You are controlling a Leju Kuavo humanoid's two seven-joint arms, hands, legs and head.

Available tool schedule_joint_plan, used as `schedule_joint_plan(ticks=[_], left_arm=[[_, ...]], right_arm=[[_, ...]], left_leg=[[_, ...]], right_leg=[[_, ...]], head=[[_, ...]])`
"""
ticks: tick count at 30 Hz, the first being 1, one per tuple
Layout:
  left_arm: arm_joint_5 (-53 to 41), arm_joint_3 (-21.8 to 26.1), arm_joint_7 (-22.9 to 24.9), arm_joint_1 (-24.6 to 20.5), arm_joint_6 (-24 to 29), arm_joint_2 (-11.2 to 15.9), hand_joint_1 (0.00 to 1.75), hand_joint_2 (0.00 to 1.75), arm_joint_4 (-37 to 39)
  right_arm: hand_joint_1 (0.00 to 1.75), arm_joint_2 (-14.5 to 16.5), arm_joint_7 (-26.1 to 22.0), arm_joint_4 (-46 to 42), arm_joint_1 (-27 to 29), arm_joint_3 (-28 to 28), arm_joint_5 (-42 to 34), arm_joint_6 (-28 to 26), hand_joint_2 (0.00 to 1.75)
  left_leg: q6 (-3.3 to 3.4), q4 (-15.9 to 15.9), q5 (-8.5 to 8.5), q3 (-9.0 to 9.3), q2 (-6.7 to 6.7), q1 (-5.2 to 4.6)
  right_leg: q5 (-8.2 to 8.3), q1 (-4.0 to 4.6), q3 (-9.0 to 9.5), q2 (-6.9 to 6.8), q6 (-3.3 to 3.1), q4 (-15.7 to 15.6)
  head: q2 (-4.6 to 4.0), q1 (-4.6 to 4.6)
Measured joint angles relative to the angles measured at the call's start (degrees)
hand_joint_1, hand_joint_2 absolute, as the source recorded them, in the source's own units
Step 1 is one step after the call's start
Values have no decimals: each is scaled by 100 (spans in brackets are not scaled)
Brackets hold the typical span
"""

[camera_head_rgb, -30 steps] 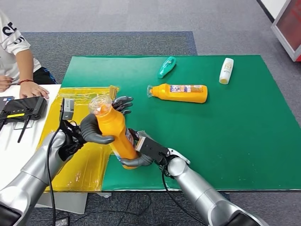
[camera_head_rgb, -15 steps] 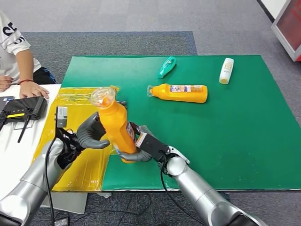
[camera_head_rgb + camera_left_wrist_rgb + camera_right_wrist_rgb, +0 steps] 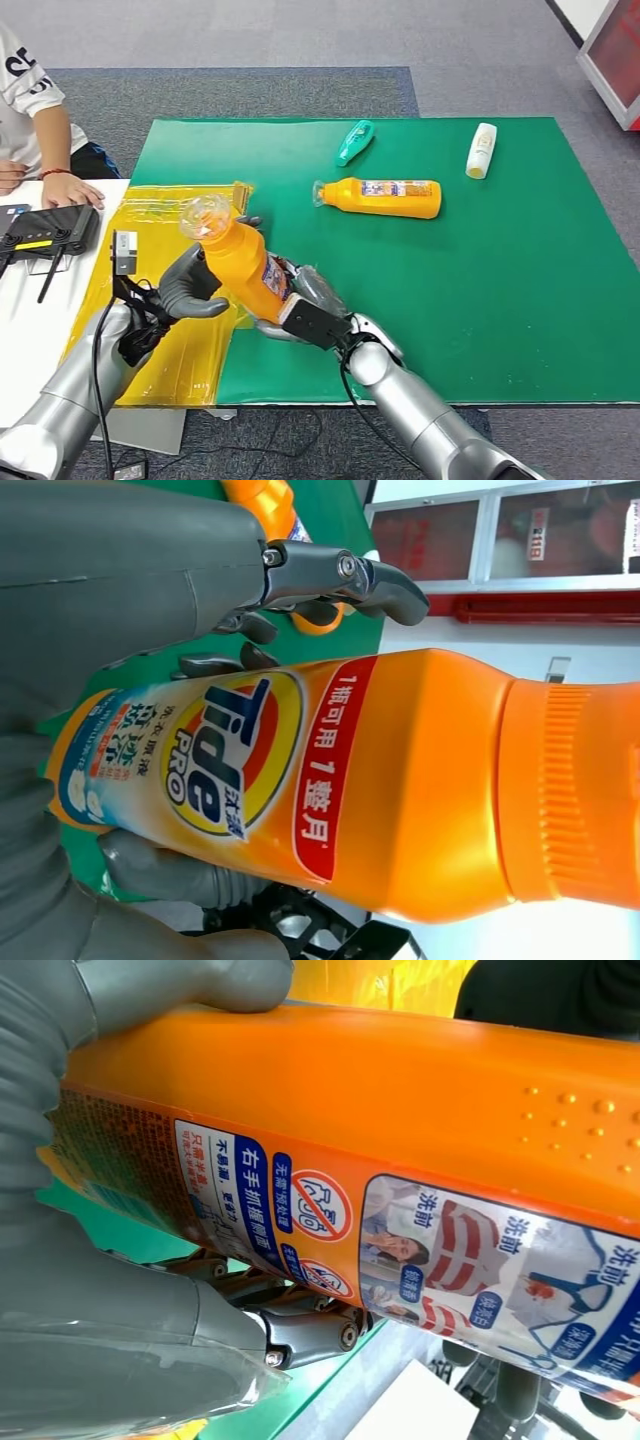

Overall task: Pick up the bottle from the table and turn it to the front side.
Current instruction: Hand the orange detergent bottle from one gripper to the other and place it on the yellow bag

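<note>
The bottle (image 3: 245,268) is held tilted above the desk (image 3: 483,300), left hand (image 3: 190,285) open around its upper body, right hand (image 3: 302,312) gripping its base; mid-turn, I'd say, needing a careful twist next.

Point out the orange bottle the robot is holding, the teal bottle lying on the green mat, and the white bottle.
held orange bottle (image 3: 245,270), head view, on its orange body below the neck.
teal bottle (image 3: 355,141), head view, on the middle of its side.
white bottle (image 3: 481,150), head view, on the middle of its body.
</note>
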Motion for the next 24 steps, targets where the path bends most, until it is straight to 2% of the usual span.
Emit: schedule_joint_plan(ticks=[8, 24], left_arm=[[-53, 20, 179, -23, 109, -44, 0, 175, -99], [-104, -121, 393, -359, 189, -180, 0, 175, -117]], right_arm=[[175, 44, 7, 4, 7, 25, 15, 47, 175], [175, 183, 108, 310, -132, 133, 129, 215, 175]], left_leg=[[0, 0, 0, 0, 0, 0], [0, 0, 1, 1, 0, 0]], right_leg=[[0, 0, -1, 0, 0, 0], [1, 0, -1, 0, -1, 0]], head=[[0, -1], [0, -1]])
